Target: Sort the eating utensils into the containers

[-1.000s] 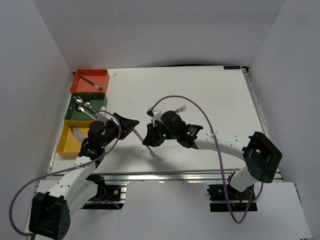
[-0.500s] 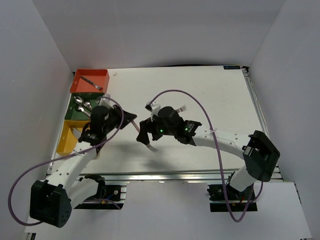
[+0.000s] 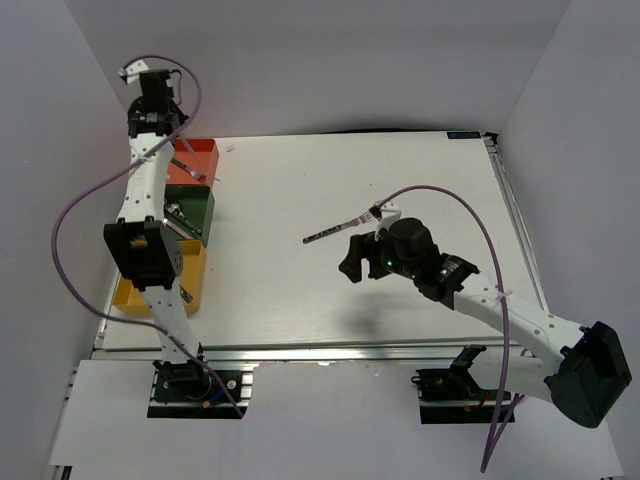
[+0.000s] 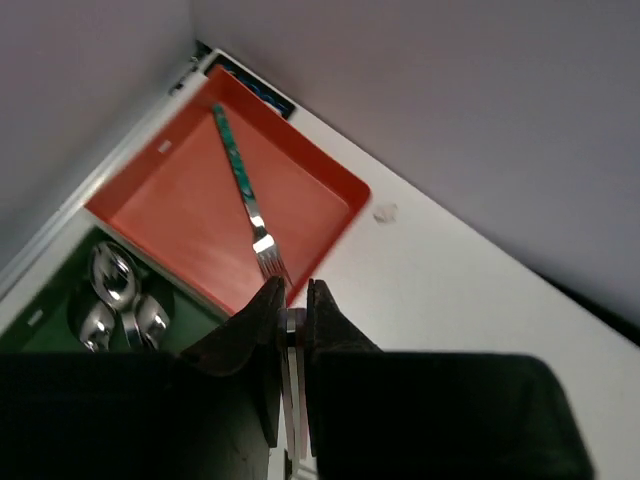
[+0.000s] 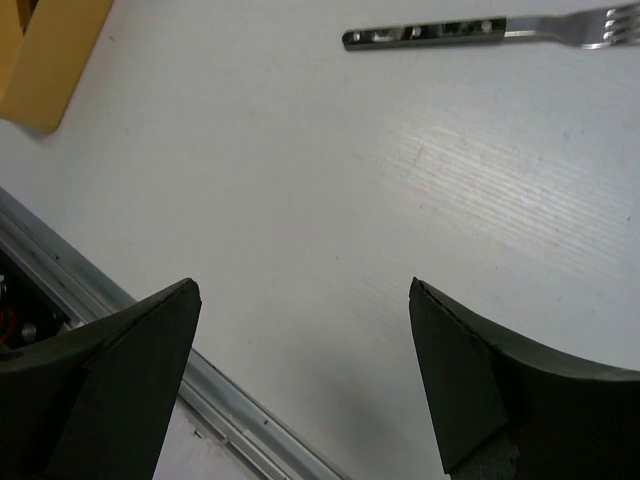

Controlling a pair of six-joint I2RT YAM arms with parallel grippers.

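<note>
We see three bins in a row at the bench's (image 3: 420, 180) left edge: orange-red (image 4: 170, 220) farthest, green (image 4: 55, 275) in the middle, yellow (image 3: 130, 295) nearest. A teal-handled fork (image 4: 243, 185) lies diagonally in the orange-red bin, and spoons (image 4: 112, 278) sit in the green. A dark-handled fork (image 5: 480, 30) lies flat mid-bench. The left claw (image 4: 293, 288) pinches a thin silver utensil (image 4: 293, 330).

Your top view looks down from above and behind the arm bases and takes in the whole table (image 3: 300, 180). Your left wrist camera hangs high over the far left corner, facing down on the orange bin (image 4: 180, 215) and green bin (image 4: 45, 295), which the top view also shows. Your right wrist camera sits low and close, angled leftward. It shares the fork (image 5: 440, 30) and yellow bin (image 5: 40, 50) with the top view.
</note>
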